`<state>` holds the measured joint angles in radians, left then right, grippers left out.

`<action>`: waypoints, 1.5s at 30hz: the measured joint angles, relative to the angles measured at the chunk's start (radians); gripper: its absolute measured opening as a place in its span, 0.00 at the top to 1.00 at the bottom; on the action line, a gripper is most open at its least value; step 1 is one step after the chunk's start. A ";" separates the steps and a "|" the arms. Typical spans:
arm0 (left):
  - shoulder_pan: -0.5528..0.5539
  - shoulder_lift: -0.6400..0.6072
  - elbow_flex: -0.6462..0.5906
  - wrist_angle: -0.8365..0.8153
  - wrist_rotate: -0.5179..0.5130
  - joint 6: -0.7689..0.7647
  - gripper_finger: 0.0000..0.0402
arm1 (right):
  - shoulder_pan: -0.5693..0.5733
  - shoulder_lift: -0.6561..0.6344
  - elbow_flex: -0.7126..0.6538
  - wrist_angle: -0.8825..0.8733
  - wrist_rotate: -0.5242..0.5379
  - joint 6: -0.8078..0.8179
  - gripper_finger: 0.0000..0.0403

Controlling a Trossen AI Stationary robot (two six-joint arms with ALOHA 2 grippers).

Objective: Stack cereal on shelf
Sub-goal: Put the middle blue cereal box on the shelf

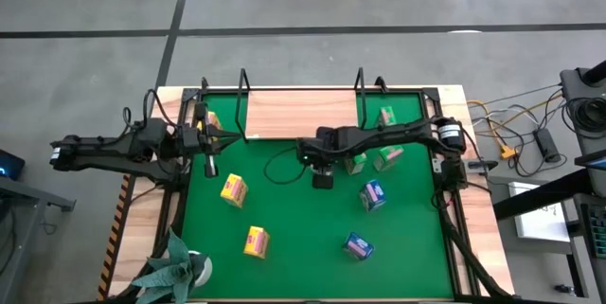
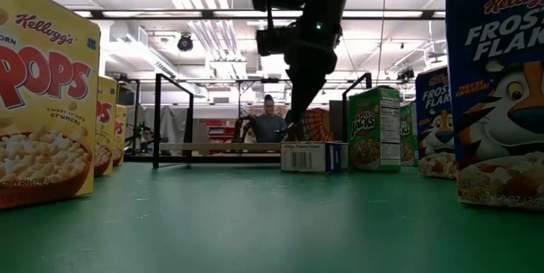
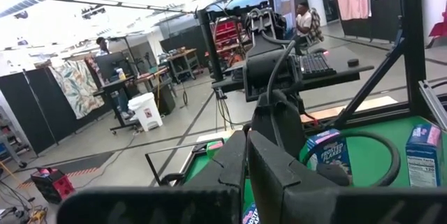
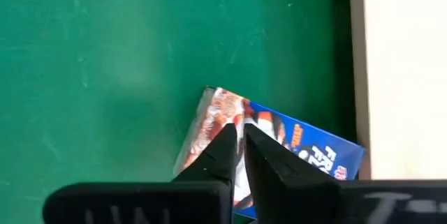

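A blue cereal box (image 4: 293, 151) lies flat on the green mat (image 4: 105, 56), close to the shelf's wooden board (image 4: 405, 77). My right gripper (image 4: 239, 132) is shut and slants down onto that box's upper face; the low view shows its tips (image 2: 294, 135) at the top of the flat box (image 2: 313, 156). In the high view the right arm (image 1: 327, 148) hides this box. The shelf (image 1: 303, 110) lies along the far edge, no box on it. My left gripper (image 3: 246, 155) is shut and waits at the left (image 1: 210, 141). My right gripper comes from above, slanting down, with its shut fingertips (image 4: 227, 140) over the printed upper face (image 4: 262, 123) of the flat blue box, near one end. I cannot tell whether they touch it. The box lies flat on the mat.
Other boxes stand on the mat: three yellow (image 1: 234, 188) (image 1: 256, 241), two blue (image 1: 372, 195) (image 1: 357, 245), three green (image 1: 388, 157) (image 1: 355, 162). A potted plant (image 1: 175, 266) sits at the near left corner. Black wire uprights (image 2: 157, 120) rise from the shelf.
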<state>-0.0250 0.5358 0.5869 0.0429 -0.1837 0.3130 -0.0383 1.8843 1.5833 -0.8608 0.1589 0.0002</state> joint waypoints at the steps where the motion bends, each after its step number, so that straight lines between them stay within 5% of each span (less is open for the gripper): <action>1: 0.000 0.000 0.000 0.000 0.000 0.000 1.00 | 0.005 0.001 0.000 0.000 0.000 0.006 0.97; 45: 0.000 0.000 0.000 0.001 0.003 -0.008 1.00 | 0.047 -0.018 -0.122 0.133 0.052 0.014 0.97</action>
<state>-0.0246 0.5354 0.5869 0.0441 -0.1802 0.3054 0.0086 1.8662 1.4612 -0.7280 0.2111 0.0144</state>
